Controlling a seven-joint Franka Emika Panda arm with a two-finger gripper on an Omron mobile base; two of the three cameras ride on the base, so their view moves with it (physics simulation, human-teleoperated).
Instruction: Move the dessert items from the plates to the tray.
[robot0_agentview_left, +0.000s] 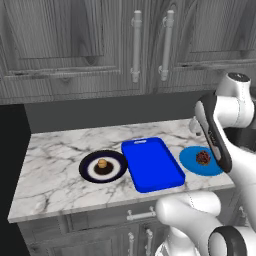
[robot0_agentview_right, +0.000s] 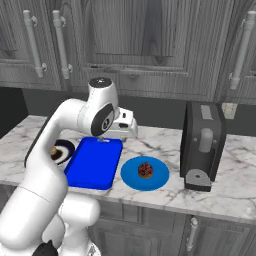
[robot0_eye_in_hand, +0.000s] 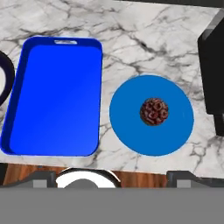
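On marble counter (robot0_agentview_left: 55, 165) | glossy rectangular tray (robot0_eye_in_hand: 57, 96) | knobbly chocolate ball (robot0_eye_in_hand: 154, 111) | hand spread unclear

Bright blue tray (robot0_eye_in_hand: 57, 96); plain blue round plate (robot0_eye_in_hand: 131, 131) bearing a dark reddish-brown, mottled dessert (robot0_eye_in_hand: 154, 111); navy-rimmed plate (robot0_agentview_left: 89, 165) with white ring and dark centre, bearing a tan-orange pastry (robot0_agentview_left: 102, 163); white, grey-veined marble counter (robot0_eye_in_hand: 144, 39); black coffee machine (robot0_agentview_right: 202, 145); grey wood-grain cabinets (robot0_agentview_left: 75, 40).
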